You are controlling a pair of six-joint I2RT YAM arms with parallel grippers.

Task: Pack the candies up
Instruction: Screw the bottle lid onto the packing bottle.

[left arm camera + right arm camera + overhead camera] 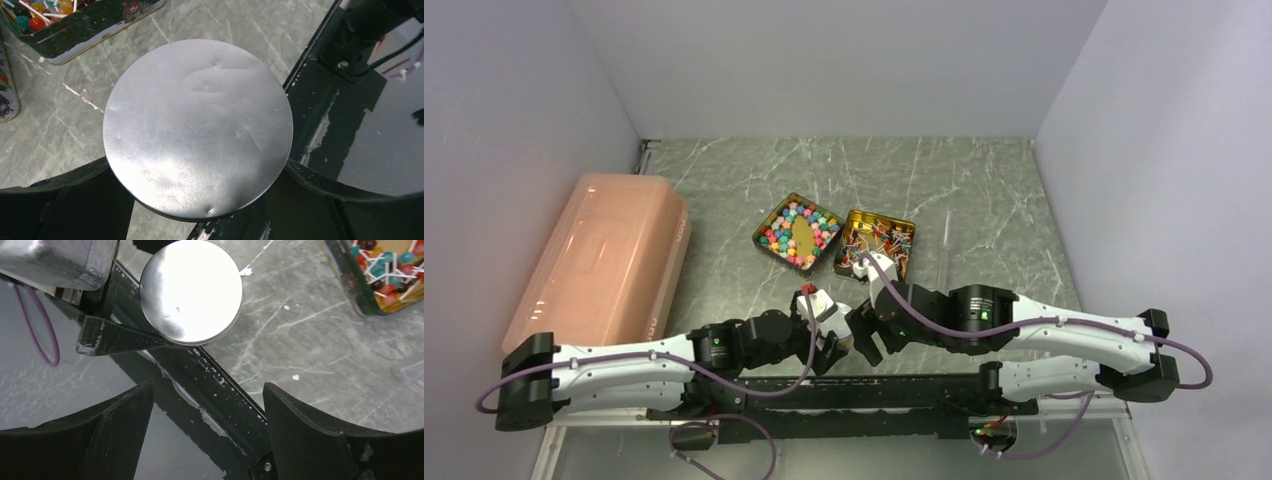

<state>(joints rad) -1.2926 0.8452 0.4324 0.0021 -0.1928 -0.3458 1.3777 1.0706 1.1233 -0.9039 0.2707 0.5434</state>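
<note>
The candies fill two open square gold tins: pea-sized coloured lumps (799,230) in the left tin and stick-wrapped pieces (876,243) in the right tin. Some candies also show in the left wrist view (35,17) and in the right wrist view (390,270). My left gripper (832,335) is shut on a round silver-faced container (197,130) near the table's front edge. The same container shows in the right wrist view (191,292). My right gripper (864,345) is open and empty just right of it, over the black rail (200,390).
A long translucent peach box (599,265) lies at the left. A black mounting rail (844,385) runs along the near edge under both grippers. Grey walls close in the left, back and right sides.
</note>
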